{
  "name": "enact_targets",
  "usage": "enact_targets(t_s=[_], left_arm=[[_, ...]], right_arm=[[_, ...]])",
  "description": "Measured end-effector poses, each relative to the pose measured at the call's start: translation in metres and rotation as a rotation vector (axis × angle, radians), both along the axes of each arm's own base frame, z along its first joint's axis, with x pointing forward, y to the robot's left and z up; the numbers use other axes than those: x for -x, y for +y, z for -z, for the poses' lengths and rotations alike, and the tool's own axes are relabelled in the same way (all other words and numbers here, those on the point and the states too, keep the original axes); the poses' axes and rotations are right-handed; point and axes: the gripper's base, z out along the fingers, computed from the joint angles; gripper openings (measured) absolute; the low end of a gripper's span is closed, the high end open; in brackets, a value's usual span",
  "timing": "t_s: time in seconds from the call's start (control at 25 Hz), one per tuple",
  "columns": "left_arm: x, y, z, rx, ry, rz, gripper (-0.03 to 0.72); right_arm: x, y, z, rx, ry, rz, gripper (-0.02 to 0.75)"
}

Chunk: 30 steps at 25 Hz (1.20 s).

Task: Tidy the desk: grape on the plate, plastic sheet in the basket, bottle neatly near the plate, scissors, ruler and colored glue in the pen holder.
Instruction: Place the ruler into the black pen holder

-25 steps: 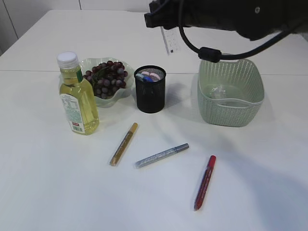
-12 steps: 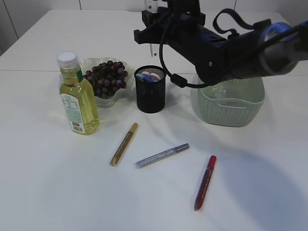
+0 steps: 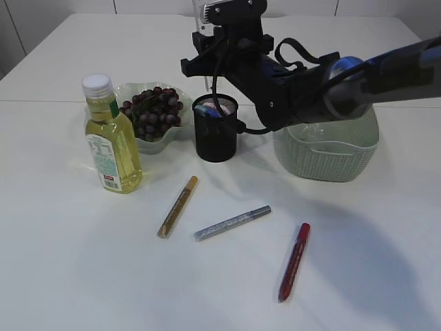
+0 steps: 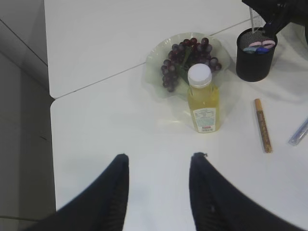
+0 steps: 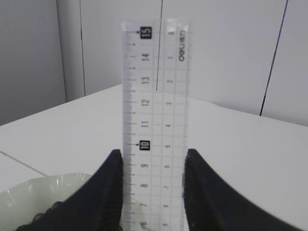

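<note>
From the exterior view, the right arm reaches across from the right edge of the tabletop point(image 3: 62, 262) toward the middle, its pincer point(image 3: 207, 17) above the black pen holder point(image 3: 215, 131) and clamped on a clear ruler point(image 3: 199, 15) that stands upright and runs out of the top of the picture. Blue and pink handles show inside the pen holder. Left of it, toward the far left part of the tabletop, a pale plate point(image 3: 131, 93) holds a bunch of grapes point(image 3: 153, 110), and a bottle point(image 3: 110, 138) of yellow liquid stands just in front of the plate. A green basket point(image 3: 331, 155) sits right of the pen holder. Three glue pens lie nearer the front edge: a gold one point(image 3: 177, 206), a silver one point(image 3: 231, 223) and a red one point(image 3: 293, 261), all apart.

From the left wrist view, the left pincer point(image 4: 159, 185) hangs high over the tabletop's left edge, its fingers point(image 4: 115, 192) apart with nothing between them. Beyond it stand the bottle point(image 4: 203, 98), the grapes point(image 4: 185, 60) and the pen holder point(image 4: 256, 55).

From the right wrist view, the right pincer point(image 5: 154, 187) grips the ruler point(image 5: 155, 115) by both long edges; the ruler stands upright.
</note>
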Motion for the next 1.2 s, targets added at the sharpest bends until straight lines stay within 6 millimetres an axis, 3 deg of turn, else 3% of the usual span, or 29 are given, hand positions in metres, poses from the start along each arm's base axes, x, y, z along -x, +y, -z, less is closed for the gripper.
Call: enact_targets(t_s=[0.56,1.2], left_arm=[[-0.003,-0.003,-0.004,0.018,-0.054,0.019,0.308],[-0.004,-0.003,-0.005,0.023,-0.066,0.023,0.308]], right_arm=[[-0.012,-0.004,0.031,0.020,0.048,0.021,0.298],[-0.013,-0.003,0.038,0.026,0.060,0.021,0.298]])
